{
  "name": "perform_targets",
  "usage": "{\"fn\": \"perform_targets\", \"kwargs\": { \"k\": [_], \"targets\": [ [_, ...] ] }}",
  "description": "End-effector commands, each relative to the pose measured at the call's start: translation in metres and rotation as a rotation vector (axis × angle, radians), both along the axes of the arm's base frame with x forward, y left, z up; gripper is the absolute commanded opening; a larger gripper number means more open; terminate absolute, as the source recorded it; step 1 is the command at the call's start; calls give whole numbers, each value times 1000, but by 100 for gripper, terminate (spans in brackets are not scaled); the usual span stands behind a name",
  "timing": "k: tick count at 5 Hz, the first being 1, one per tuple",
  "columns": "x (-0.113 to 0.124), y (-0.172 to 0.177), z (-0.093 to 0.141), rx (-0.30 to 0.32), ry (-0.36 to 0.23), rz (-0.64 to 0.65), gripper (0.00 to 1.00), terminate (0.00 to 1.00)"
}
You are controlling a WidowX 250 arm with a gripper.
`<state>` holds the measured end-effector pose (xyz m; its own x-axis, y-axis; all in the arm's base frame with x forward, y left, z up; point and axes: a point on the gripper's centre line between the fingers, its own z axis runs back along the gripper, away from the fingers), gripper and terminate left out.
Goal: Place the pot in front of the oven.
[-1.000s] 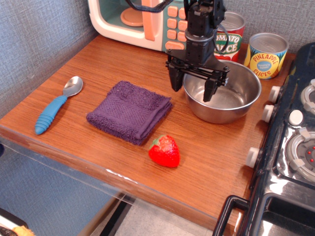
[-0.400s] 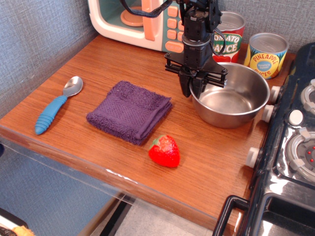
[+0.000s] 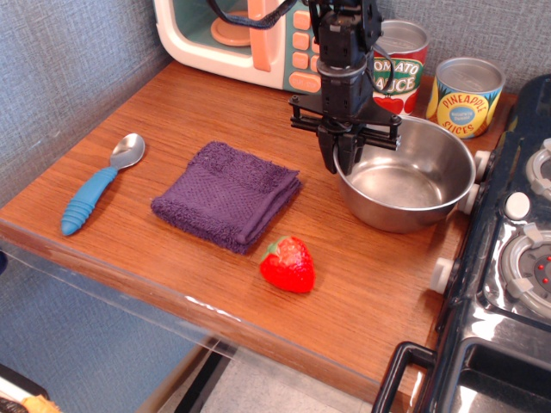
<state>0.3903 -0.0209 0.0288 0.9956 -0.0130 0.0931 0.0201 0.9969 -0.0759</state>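
The pot (image 3: 411, 182), a shiny steel bowl, sits at the right of the wooden table (image 3: 172, 112), close to the stove. My gripper (image 3: 342, 160) points down with its fingers pinched together on the pot's left rim. The oven (image 3: 245, 34), teal and cream with a peach handle and buttons, stands at the back of the table, up and to the left of the pot. The pot is to the right of the oven's front, below the tomato can.
A tomato sauce can (image 3: 400, 64) and a pineapple can (image 3: 465, 95) stand behind the pot. A black stove (image 3: 508, 284) borders the table's right edge. A purple towel (image 3: 228, 194), a strawberry (image 3: 288, 264) and a blue-handled spoon (image 3: 93, 191) lie on the table.
My gripper went from open astride the pot's left rim to shut on it. The pot has shifted a little to the right.
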Motion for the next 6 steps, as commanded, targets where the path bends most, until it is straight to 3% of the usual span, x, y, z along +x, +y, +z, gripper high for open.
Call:
{"fn": "perform_targets", "kwargs": {
  "k": [1, 2, 3, 4, 6],
  "targets": [
    [12, 28, 90, -67, -169, 67, 0, 0],
    [0, 77, 106, -24, -185, 171, 0, 0],
    [-9, 125, 104, 19, -162, 237, 0, 0],
    [-16, 169, 96, 58, -160, 316, 0, 0],
    [-11, 203, 65, 88, -142, 404, 0, 0]
  ]
}}
